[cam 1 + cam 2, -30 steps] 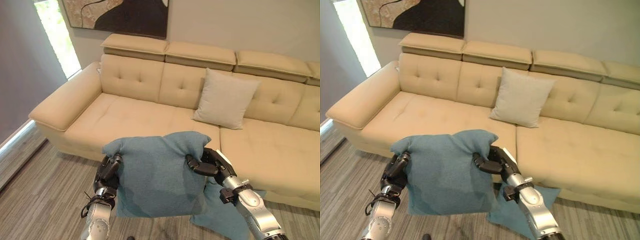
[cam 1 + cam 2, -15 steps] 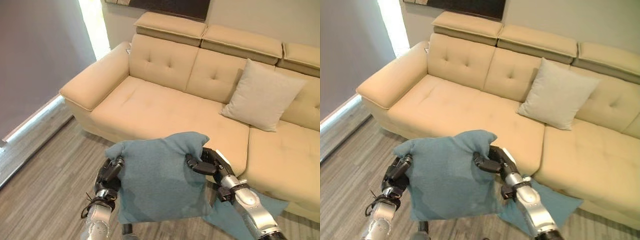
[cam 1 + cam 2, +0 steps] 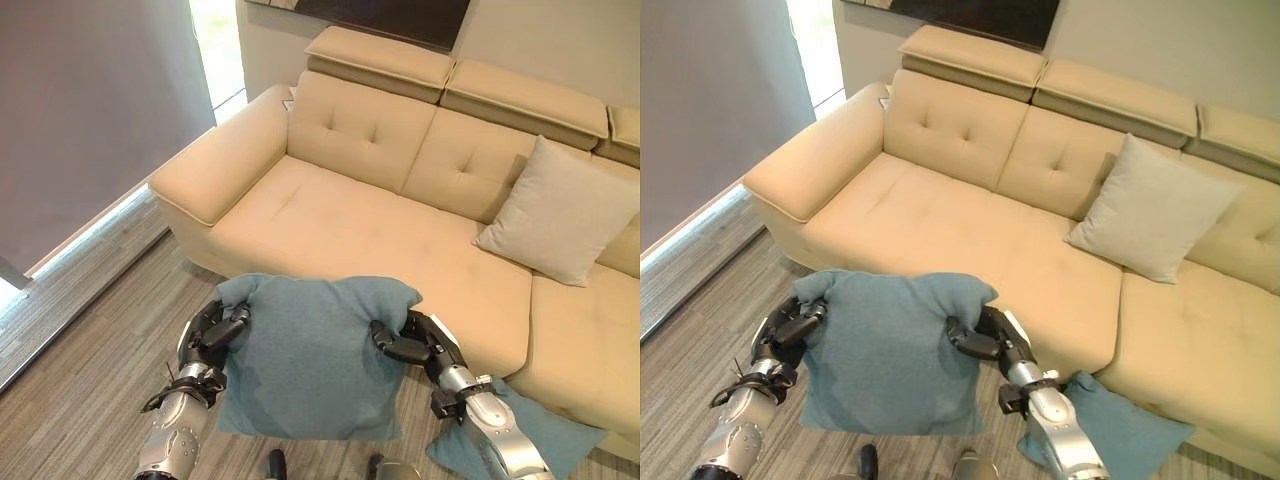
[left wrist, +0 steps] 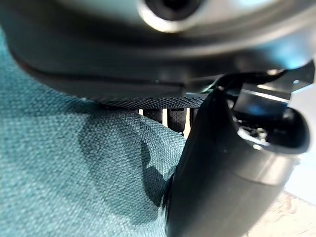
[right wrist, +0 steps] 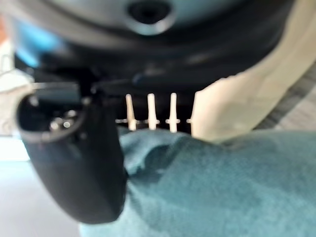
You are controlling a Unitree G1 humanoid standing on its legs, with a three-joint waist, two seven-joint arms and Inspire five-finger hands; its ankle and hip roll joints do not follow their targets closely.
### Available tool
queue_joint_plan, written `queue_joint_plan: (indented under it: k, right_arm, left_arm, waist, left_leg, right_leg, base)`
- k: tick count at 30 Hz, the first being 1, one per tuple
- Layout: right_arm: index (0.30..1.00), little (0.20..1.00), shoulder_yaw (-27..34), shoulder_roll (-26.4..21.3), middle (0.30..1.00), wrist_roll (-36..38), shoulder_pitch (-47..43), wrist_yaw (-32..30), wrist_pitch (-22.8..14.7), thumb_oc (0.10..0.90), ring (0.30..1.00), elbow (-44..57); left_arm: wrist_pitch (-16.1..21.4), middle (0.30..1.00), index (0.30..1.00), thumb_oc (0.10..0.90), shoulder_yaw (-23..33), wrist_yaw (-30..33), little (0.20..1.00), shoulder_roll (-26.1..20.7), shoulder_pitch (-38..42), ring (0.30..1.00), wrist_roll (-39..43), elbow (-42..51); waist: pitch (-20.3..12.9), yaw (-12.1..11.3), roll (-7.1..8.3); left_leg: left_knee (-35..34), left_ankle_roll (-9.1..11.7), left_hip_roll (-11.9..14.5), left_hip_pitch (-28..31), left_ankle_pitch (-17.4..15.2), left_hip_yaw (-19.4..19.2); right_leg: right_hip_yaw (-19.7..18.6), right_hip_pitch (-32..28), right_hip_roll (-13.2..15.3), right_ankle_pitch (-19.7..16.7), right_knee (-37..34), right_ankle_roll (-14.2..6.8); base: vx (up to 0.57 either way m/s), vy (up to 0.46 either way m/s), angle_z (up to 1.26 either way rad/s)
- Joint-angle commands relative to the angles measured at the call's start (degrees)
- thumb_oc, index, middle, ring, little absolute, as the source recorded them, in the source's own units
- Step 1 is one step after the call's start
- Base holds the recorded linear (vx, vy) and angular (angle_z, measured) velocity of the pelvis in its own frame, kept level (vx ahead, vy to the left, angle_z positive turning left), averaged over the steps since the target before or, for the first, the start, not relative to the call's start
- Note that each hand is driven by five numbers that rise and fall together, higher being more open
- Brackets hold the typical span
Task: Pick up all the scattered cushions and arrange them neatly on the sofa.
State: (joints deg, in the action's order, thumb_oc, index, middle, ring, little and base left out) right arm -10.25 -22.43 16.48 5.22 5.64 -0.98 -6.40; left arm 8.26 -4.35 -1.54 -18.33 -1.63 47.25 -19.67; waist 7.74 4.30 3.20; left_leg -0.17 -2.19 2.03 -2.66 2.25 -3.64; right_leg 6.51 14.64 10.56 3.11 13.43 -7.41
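I hold a teal cushion (image 3: 310,360) in front of me above the floor, before the beige sofa (image 3: 340,215). My left hand (image 3: 212,336) is shut on its left upper corner and my right hand (image 3: 405,340) is shut on its right upper corner. In the left wrist view the teal cloth (image 4: 59,173) is pinched by the thumb (image 4: 217,173). The right wrist view shows the same cloth (image 5: 222,187) under my thumb (image 5: 79,158). A second teal cushion (image 3: 540,440) lies on the floor at the sofa's foot. A pale grey cushion (image 3: 560,212) leans upright against the sofa's back.
The sofa's left armrest (image 3: 215,165) juts toward a bright window strip (image 3: 215,50) and a grey wall (image 3: 80,120). Wood-look floor (image 3: 90,330) stretches to my left. A dark picture (image 3: 400,12) hangs above the sofa.
The camera has swung left, so the sofa has slid right in view. Both hands still hold the teal cushion, which hangs a little lower and wider.
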Motion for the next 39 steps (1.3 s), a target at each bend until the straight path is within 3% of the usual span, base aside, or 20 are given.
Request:
queue_joint_plan:
  k: [1, 5, 9, 11, 12, 14, 15, 16, 17, 18, 19, 22, 24, 26, 27, 29, 32, 34, 37, 39]
  right_arm:
    - [0.3, 0.3, 0.3, 1.1, 0.3, 1.2, -7.5, 0.4, -6.5, 0.4, 0.3, 5.0]
    - [0.3, 0.3, -0.3, 0.7, 0.3, 1.0, -7.8, 0.7, -6.5, 0.4, 0.3, 5.4]
    - [0.3, 0.3, -0.8, 0.4, 0.3, 1.5, -7.0, 1.2, -6.5, 0.4, 0.3, 5.6]
    - [0.3, 0.3, -0.9, 0.3, 0.3, 1.6, -6.8, 1.3, -6.7, 0.4, 0.3, 5.6]
    - [0.3, 0.3, -1.2, -0.2, 0.3, 2.1, -6.1, 1.6, -6.8, 0.4, 0.3, 5.6]
    - [0.3, 0.3, -1.3, -0.6, 0.3, 2.5, -5.6, 1.7, -6.9, 0.4, 0.3, 5.9]
    - [0.3, 0.3, -1.3, -0.6, 0.3, 2.5, -5.6, 1.7, -6.8, 0.4, 0.3, 5.9]
    - [0.3, 0.3, -1.5, -1.3, 0.3, 4.0, -5.4, 1.3, -7.3, 0.4, 0.3, 6.5]
    - [0.3, 0.3, -1.7, -1.5, 0.3, 4.1, -5.5, 1.0, -7.3, 0.4, 0.3, 6.5]
    - [0.3, 0.3, -1.7, -1.5, 0.3, 4.1, -5.6, 1.0, -7.3, 0.4, 0.3, 6.5]
    - [0.3, 0.3, -1.5, -1.8, 0.3, 4.3, -5.6, 0.6, -7.2, 0.4, 0.3, 6.9]
    - [0.3, 0.3, -1.5, -1.8, 0.3, 5.2, -5.7, 0.3, -7.2, 0.4, 0.3, 7.1]
    - [0.3, 0.3, -1.7, -2.1, 0.3, 5.3, -5.6, 0.4, -7.3, 0.4, 0.3, 7.2]
    - [0.3, 0.3, -2.1, -1.9, 0.3, 5.5, -6.0, 0.4, -7.4, 0.4, 0.3, 7.0]
    - [0.3, 0.3, -2.1, -1.9, 0.3, 5.5, -6.0, 0.4, -7.4, 0.4, 0.3, 7.0]
    - [0.3, 0.3, -2.7, -1.1, 0.3, 5.0, -6.5, 1.0, -7.8, 0.4, 0.3, 6.1]
    - [0.3, 0.3, -2.9, -0.7, 0.3, 4.0, -6.2, 1.3, -7.7, 0.4, 0.3, 6.0]
    - [0.3, 0.3, -2.9, -0.1, 0.3, 2.6, -5.6, 1.6, -7.3, 0.4, 0.3, 5.6]
    - [0.3, 0.3, -2.9, 0.7, 0.3, 0.8, -5.6, 1.8, -7.0, 0.4, 0.3, 5.6]
    - [0.3, 0.3, -2.8, 1.4, 0.3, 0.2, -5.6, 1.7, -6.9, 0.4, 0.3, 5.7]
  left_arm:
    - [1.8, 0.3, 0.3, 0.4, -7.5, -5.5, 0.3, 2.7, 6.9, 0.3, -3.0, 9.6]
    - [2.5, 0.3, 0.3, 0.4, -7.5, -5.2, 0.3, 3.5, 7.4, 0.3, -3.6, 9.7]
    - [2.5, 0.3, 0.3, 0.4, -8.1, -5.3, 0.3, 3.7, 7.1, 0.3, -3.5, 10.1]
    - [2.4, 0.3, 0.3, 0.4, -8.3, -5.3, 0.3, 3.9, 6.9, 0.3, -3.6, 10.3]
    - [2.2, 0.3, 0.3, 0.4, -8.5, -5.4, 0.3, 3.9, 6.1, 0.3, -3.6, 10.6]
    - [2.1, 0.3, 0.3, 0.4, -8.6, -5.5, 0.3, 4.1, 5.2, 0.3, -3.8, 10.9]
    - [2.1, 0.3, 0.3, 0.4, -8.6, -5.5, 0.3, 4.1, 5.2, 0.3, -3.8, 10.9]
    - [1.6, 0.3, 0.3, 0.4, -8.9, -5.2, 0.3, 4.0, 4.4, 0.3, -3.6, 12.0]
    - [1.5, 0.3, 0.3, 0.4, -9.0, -5.0, 0.3, 4.0, 4.0, 0.3, -3.9, 12.1]
    - [1.5, 0.3, 0.3, 0.4, -9.0, -5.0, 0.3, 4.0, 4.0, 0.3, -4.0, 12.1]
    - [1.5, 0.3, 0.3, 0.4, -9.1, -4.8, 0.3, 4.1, 4.5, 0.3, -3.9, 12.0]
    - [1.5, 0.3, 0.3, 0.4, -9.5, -4.4, 0.3, 4.2, 5.1, 0.3, -3.8, 11.9]
    - [1.4, 0.3, 0.3, 0.4, -9.7, -4.3, 0.3, 4.1, 4.5, 0.3, -4.2, 12.4]
    - [1.6, 0.3, 0.3, 0.4, -9.7, -4.1, 0.3, 4.0, 4.1, 0.3, -4.1, 12.7]
    - [1.6, 0.3, 0.3, 0.4, -9.7, -4.1, 0.3, 4.0, 4.1, 0.3, -4.1, 12.7]
    - [1.9, 0.3, 0.3, 0.4, -9.2, -3.9, 0.3, 4.4, 3.4, 0.3, -4.4, 12.1]
    - [1.6, 0.3, 0.3, 0.4, -9.5, -3.7, 0.3, 4.3, 3.6, 0.3, -4.8, 11.2]
    - [1.4, 0.3, 0.3, 0.4, -10.1, -3.7, 0.3, 3.3, 4.3, 0.3, -5.7, 10.3]
    - [1.4, 0.3, 0.3, 0.4, -9.7, -3.1, 0.3, 1.9, 4.8, 0.3, -7.2, 10.4]
    - [1.5, 0.3, 0.3, 0.4, -9.1, -2.7, 0.3, 1.6, 4.6, 0.3, -7.6, 10.4]
  waist:
    - [-4.1, 1.0, 1.72]
    - [-4.3, 2.5, 2.04]
    - [-5.5, 3.4, 2.12]
    - [-5.9, 3.6, 1.98]
    - [-6.6, 4.2, 1.42]
    - [-6.9, 4.2, 0.97]
    - [-7.0, 4.3, 0.81]
    - [-5.7, 3.2, 1.67]
    - [-5.1, 2.8, 2.55]
    - [-5.1, 2.9, 2.34]
    - [-3.4, 1.7, 3.03]
    - [-2.7, 0.5, 3.75]
    - [-1.7, -1.7, 3.6]
    - [-1.1, -3.5, 2.97]
    - [-1.1, -3.5, 2.97]
    - [-1.7, -5.2, 1.77]
    - [-2.5, -5.4, 1.92]
    - [-3.3, -5.4, 2.84]
    - [-2.6, -5.0, 2.76]
    - [-2.4, -4.4, 2.26]
  left_leg:
    - [6.9, 2.3, -0.5, 1.3, -9.9, 0.7]
    - [6.4, 3.0, -1.1, 5.7, -12.8, 2.1]
    - [4.6, 3.9, -0.9, 9.8, -14.5, 3.0]
    - [4.7, 4.3, -0.3, 10.2, -14.9, 3.3]
    - [6.7, 5.6, 1.8, 10.7, -14.9, 3.9]
    - [15.3, 7.3, 4.2, 8.0, -11.4, 3.4]
    - [15.9, 7.4, 4.4, 7.6, -11.7, 3.6]
    - [34.6, 7.5, 6.0, -0.2, -5.2, 4.8]
    - [39.1, 6.4, 5.3, -3.0, -3.8, 4.6]
    - [39.7, 6.4, 5.5, -3.4, -4.1, 4.8]
    - [45.3, 5.0, 5.7, -9.3, -5.4, 2.7]
    - [42.9, 4.2, 5.5, -14.8, -7.1, 0.6]
    - [32.1, 4.6, 5.4, -18.5, -7.2, 1.4]
    - [23.3, 6.3, 5.4, -21.4, -2.0, 4.4]
    - [23.3, 6.3, 5.4, -21.4, -2.0, 4.4]
    - [12.2, 7.8, 5.0, -20.6, 1.4, 8.2]
    - [12.7, 7.8, 4.2, -19.2, 2.1, 8.5]
    - [14.4, 5.9, 2.9, -18.2, -0.3, 6.6]
    - [16.5, 3.2, 2.4, -16.3, -4.1, 3.4]
    - [16.7, 2.0, 2.2, -13.6, -6.3, 1.8]
  right_leg:
    - [0.2, 0.8, -0.8, -7.8, -6.4, -1.5]
    - [-1.1, 3.4, -1.5, -10.9, -10.1, -2.7]
    - [-1.3, 2.7, -1.6, -11.3, -9.6, -2.5]
    - [-1.5, 2.6, -1.8, -11.0, -8.8, -2.2]
    - [-1.9, 2.9, -3.0, -9.7, -6.1, -1.1]
    - [-1.4, 1.3, -4.5, -7.2, -4.7, 0.9]
    - [-1.2, 1.4, -4.6, -7.1, -4.6, 1.0]
    - [-1.2, -1.9, -6.7, -5.3, -4.3, 4.0]
    - [-1.1, -2.9, -6.8, -4.3, -4.5, 5.1]
    - [-0.9, -2.8, -6.9, -4.2, -4.4, 5.2]
    - [-1.1, -5.2, -7.7, -2.2, -4.5, 6.2]
    - [-1.0, -7.3, -7.6, -0.7, -5.3, 6.2]
    - [-2.5, -9.7, -7.9, 1.4, -5.6, 5.7]
    - [-3.5, -12.2, -8.8, 2.7, -5.9, 5.5]
    - [-3.5, -12.2, -8.8, 2.7, -5.9, 5.5]
    - [-6.0, -15.7, -10.1, 5.0, -6.8, 4.7]
    - [-7.1, -17.1, -8.9, 5.5, -6.6, 4.0]
    - [-7.5, -15.6, -6.4, 5.3, -1.3, 1.7]
    - [-6.4, -10.2, -2.6, -1.8, 9.8, -1.1]
    - [-5.1, -6.2, -0.7, -4.5, 14.3, -0.5]
  base:
    - [0.28, -0.061, 0.18]
    - [0.34, -0.069, 0.2]
    - [0.36, -0.112, 0.03]
    - [0.35, -0.158, 0.14]
    - [0.38, -0.227, 0.15]
    - [0.34, -0.227, 0.25]
    - [0.26, -0.286, 0.35]
    - [0.25, -0.3, 0.27]
    - [0.24, -0.295, 0.04]
    - [0.2, -0.199, 0.05]
    - [0.13, -0.122, 0.14]
    - [0.32, -0.08, 0.35]
    - [0.37, 0.101, 0.17]
    - [0.32, 0.127, -0.07]
    - [0.27, 0.106, -0.41]
    - [0.43, 0.187, -0.58]
    - [0.43, 0.246, -0.8]
    - [0.33, 0.247, -0.69]
    - [0.23, 0.185, -0.57]
    - [0.24, 0.178, -0.22]
